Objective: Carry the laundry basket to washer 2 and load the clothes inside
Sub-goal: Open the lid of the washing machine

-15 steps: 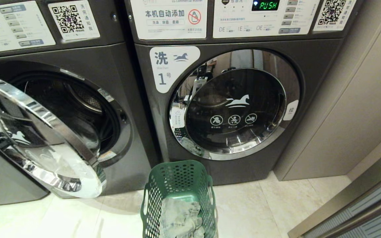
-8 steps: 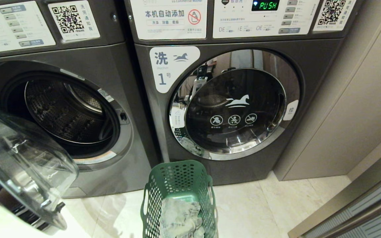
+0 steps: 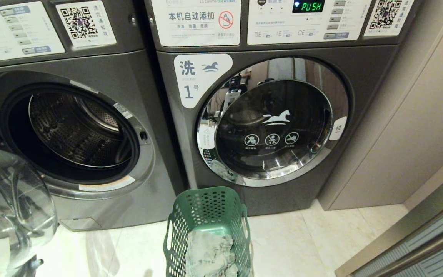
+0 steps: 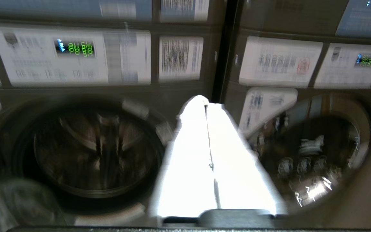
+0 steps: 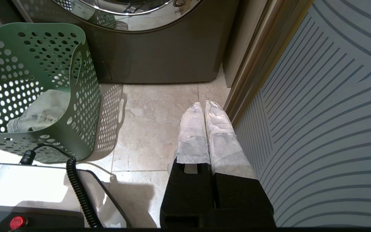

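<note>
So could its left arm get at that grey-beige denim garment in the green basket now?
Probably yes. The garment lies uncovered in the open-topped green perforated plastic basket. The left gripper, shut and empty, faces the washers, so it must first swing down and open.

Pale marble-look floor tiles [image 3: 294, 242] run up to the machines. A plain beige wall panel [image 3: 417, 127] stands to the right, a metal-framed door [image 3: 410, 238] with a curved-line pattern beside it. Light glares brightly on the floor.
</note>
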You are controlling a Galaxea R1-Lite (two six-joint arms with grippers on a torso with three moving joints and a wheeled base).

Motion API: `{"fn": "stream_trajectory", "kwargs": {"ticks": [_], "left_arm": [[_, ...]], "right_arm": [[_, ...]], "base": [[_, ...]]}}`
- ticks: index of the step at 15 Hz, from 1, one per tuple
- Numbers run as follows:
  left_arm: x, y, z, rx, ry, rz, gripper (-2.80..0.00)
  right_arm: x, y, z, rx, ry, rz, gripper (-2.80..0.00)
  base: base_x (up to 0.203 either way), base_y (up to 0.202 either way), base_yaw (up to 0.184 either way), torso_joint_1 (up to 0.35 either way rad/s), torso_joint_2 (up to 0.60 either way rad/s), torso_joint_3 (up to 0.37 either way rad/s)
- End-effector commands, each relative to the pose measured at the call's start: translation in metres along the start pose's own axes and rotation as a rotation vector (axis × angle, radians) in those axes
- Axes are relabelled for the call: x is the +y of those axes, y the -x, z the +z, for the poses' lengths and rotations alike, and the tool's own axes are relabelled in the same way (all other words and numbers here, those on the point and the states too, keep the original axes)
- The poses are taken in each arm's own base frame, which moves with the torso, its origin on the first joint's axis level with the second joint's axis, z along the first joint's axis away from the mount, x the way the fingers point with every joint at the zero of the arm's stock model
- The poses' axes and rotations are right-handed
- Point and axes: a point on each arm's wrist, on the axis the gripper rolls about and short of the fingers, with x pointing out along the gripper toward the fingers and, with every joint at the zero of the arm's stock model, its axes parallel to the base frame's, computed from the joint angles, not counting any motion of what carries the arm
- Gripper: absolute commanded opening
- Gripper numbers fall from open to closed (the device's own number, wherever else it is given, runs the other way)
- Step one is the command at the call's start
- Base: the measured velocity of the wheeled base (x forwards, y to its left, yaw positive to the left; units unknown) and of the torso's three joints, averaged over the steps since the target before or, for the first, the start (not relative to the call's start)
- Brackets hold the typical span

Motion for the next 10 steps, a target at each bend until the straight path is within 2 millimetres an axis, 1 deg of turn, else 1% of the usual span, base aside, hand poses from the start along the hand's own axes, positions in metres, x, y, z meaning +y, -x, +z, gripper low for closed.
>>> {"fn": "stream_trajectory", "kwargs": {"ticks": [1,3,4,5,7,8,9,10], "left_arm": [[0.032,-0.005,-0.007,0.16,0.157,-0.059,-2.8],[0.049,-0.016,-0.001,0.2,0.387,-0.083,-2.8],[0.061,-0.024,0.0,0.218,0.499,-0.094,-2.8],[0.072,-0.032,-0.003,0.228,0.597,-0.106,-2.8],[0.094,-0.049,-0.021,0.251,0.799,-0.118,-2.8],[0.103,-0.057,-0.03,0.242,0.866,-0.106,-2.8],[0.111,-0.065,-0.037,0.222,0.886,-0.097,-2.8],[0.116,-0.07,-0.035,0.211,0.881,-0.097,-2.8]], "right_arm": [[0.0,0.0,0.0,0.003,0.001,0.001,-2.8],[0.0,0.0,0.0,0.003,0.001,0.001,-2.8],[0.0,0.0,0.0,0.003,0.001,0.001,-2.8],[0.0,0.0,0.0,0.003,0.001,0.001,-2.8],[0.0,0.0,0.0,0.003,0.001,0.001,-2.8],[0.0,0.0,0.0,0.003,0.001,0.001,-2.8],[0.0,0.0,0.0,0.003,0.001,0.001,-2.8],[0.0,0.0,0.0,0.003,0.001,0.001,-2.8]], "base": [[0.0,0.0,0.0,0.0,0.0,0.0],[0.0,0.0,0.0,0.0,0.0,0.0],[0.0,0.0,0.0,0.0,0.0,0.0],[0.0,0.0,0.0,0.0,0.0,0.0],[0.0,0.0,0.0,0.0,0.0,0.0],[0.0,0.0,0.0,0.0,0.0,0.0],[0.0,0.0,0.0,0.0,0.0,0.0],[0.0,0.0,0.0,0.0,0.0,0.0]]}}
